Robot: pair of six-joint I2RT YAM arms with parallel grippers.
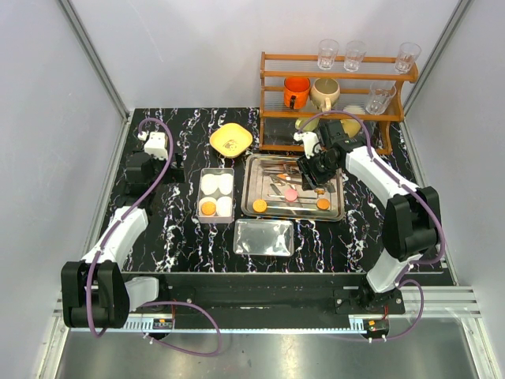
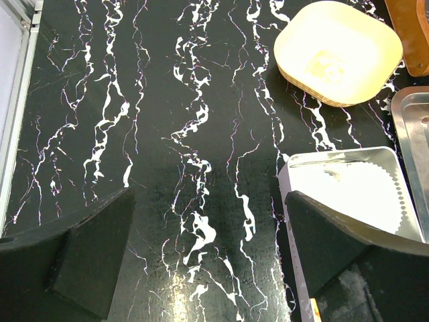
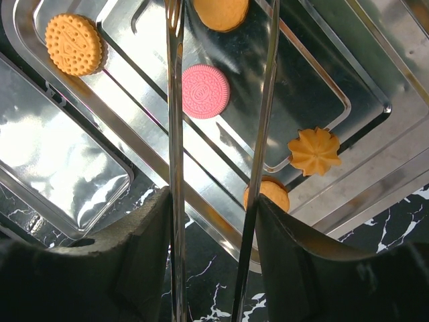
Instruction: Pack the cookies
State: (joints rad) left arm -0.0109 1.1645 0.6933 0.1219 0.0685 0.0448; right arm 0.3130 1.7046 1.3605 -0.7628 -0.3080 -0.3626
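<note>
Left gripper (image 2: 208, 201) spread wide, right gripper (image 3: 213, 215) apparently clamping tongs (image 3: 175, 100)

Right tool (image 1: 308, 178) over tray (image 1: 251, 185), near pink cookie (image 1: 290, 194), orange cookies (image 1: 259, 205).

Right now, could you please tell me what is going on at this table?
The right gripper holds tongs over the steel tray, where a pink cookie and several orange cookies lie. One orange cookie sits among paper cups in the box beside the tray. The left gripper hangs open above the table, holding nothing.
</note>
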